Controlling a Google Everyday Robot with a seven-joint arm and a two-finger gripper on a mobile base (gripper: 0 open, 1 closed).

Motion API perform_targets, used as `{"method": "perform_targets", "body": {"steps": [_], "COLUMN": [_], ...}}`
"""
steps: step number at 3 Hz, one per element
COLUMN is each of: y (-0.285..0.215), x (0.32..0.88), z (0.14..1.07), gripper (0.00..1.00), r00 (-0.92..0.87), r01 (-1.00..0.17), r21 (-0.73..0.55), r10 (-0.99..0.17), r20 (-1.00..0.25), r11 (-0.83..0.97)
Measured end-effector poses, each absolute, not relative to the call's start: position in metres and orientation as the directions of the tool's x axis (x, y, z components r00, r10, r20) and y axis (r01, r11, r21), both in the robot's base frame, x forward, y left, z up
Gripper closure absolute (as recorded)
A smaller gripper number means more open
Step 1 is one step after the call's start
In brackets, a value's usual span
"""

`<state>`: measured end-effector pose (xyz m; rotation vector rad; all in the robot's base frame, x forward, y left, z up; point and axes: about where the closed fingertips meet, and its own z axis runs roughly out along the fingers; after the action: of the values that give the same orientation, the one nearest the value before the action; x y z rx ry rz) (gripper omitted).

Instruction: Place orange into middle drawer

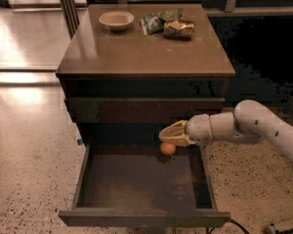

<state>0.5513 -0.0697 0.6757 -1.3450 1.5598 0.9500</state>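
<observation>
We show the pincer [172,133] below the counter's [136,52] front edge, right of centre, held low over the open middle drawer [136,189], presumably so the orange [168,148] just beneath it settles gently. We cannot tell whether the pincer is open or closed.

One orange [168,148], two fingers [172,128] above drawer [136,185]

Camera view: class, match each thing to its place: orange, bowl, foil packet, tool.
Things:
1 orange
2 bowl
3 foil packet
4 tool

Places:
A cabinet top, back left
B just above the orange
C cabinet top, to the right of the bowl
D back of the open middle drawer

Pairs: 1-D, 2-A, 3-C, 4-B
</observation>
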Motion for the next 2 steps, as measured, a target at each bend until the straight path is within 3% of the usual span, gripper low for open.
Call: {"method": "perform_targets", "body": {"steps": [1, 2], "y": [-0.0697, -0.0697], "x": [0.5513, 0.5513], "z": [0.6757, 0.6757], "gripper": [1.00, 0.73], "r00": [-0.065, -0.065], "r01": [-0.991, -0.991], "r21": [0.018, 0.018], "r10": [-0.349, -0.349], "r20": [-0.935, -0.935], "r11": [0.134, 0.134]}}
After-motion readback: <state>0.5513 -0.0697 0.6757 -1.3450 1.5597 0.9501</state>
